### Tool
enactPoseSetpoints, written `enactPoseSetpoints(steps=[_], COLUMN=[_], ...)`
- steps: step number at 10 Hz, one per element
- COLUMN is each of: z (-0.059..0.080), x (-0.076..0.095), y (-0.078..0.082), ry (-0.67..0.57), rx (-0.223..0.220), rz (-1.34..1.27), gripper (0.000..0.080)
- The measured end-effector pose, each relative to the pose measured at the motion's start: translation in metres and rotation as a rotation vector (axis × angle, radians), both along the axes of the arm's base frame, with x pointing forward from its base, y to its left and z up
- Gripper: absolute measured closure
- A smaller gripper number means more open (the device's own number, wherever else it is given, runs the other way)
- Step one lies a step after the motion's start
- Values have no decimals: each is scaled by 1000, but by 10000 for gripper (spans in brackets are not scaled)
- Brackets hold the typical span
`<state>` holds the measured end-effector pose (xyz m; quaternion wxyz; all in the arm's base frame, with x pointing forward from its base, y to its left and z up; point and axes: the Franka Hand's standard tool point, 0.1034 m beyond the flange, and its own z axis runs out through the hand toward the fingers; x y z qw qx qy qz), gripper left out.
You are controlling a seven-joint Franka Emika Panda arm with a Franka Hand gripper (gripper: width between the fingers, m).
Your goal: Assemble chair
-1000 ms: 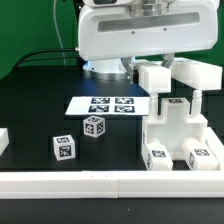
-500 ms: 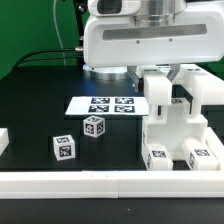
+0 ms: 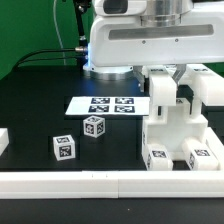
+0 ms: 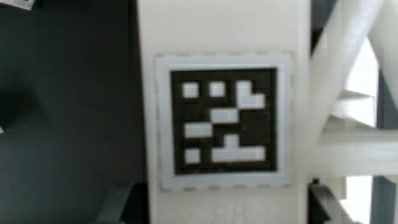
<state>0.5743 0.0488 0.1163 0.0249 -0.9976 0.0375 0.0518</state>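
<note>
two blocks (image 3: 94, 127) (image 3: 64, 148) are sitting on the worktop (image 3: 30, 110) beside the chair (image 3: 175, 125); the gripper (image 3: 172, 82) is hanging over its tagged slab (image 4: 214, 60), grip impossible to tell.

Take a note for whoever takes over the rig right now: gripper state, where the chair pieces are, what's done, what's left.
Gripper: low over the part-built chair at the exterior view's right. Open or shut cannot be told. A tagged slab fills the wrist view.
Loose parts: far block just in front of the marker board; near block closer to the border rail.
Done: several pieces stand together as one upright structure.
Left: both loose blocks are not yet fitted.
</note>
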Motion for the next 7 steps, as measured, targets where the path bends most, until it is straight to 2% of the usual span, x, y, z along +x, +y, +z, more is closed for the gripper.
enactPoseSetpoints(steps=[2,6,7], z=[0,-1,-1], x=[-2,-17,-16], y=[-4,-7,-6], ry=[2,19,8], rx=[1,2,1], rz=[1,-1,-1], gripper=[517,517,517])
